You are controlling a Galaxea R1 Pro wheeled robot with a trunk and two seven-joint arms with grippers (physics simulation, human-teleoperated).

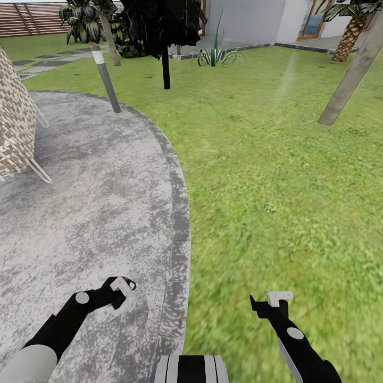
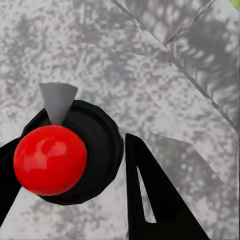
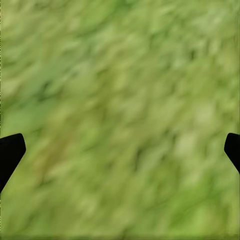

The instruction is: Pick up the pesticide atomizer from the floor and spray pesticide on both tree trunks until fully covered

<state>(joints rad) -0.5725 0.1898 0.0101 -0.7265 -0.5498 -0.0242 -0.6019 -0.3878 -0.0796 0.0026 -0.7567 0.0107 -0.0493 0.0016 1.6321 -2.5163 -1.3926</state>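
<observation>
Left gripper (image 2: 70,175) closed around pesticide atomizer (image 2: 75,150): black fingers (image 2: 160,200) pressed against either side of dark round body, red ball top (image 2: 50,160) facing wrist camera, small grey nozzle (image 2: 58,100) projecting from body. Atomizer held above speckled grey concrete floor (image 2: 150,75), with paving seams visible toward one corner. In head view, left gripper (image 1: 121,291) positioned low over floor (image 1: 80,213), close to its rounded edge; atomizer itself not distinguishable there, hidden within the gripper.

Right gripper (image 3: 120,145) wide open and empty: two black fingertips (image 3: 10,150) at opposite frame edges, blurred grass between. In head view, right gripper (image 1: 272,304) suspended over lawn (image 1: 276,186), just beyond paving edge.

Further out: grey bollard (image 1: 106,80) with white band standing at far rim of floor. Woven chair (image 1: 16,122) on thin metal legs at left side of paving. Pale mottled tree trunk (image 1: 354,72) leaning up from lawn at right; second pale trunk (image 1: 110,42) behind bollard. Black-trunked dark tree (image 1: 166,64) mid-lawn. Palm (image 1: 351,32) and slatted wooden fence (image 1: 32,18) at far boundary.
</observation>
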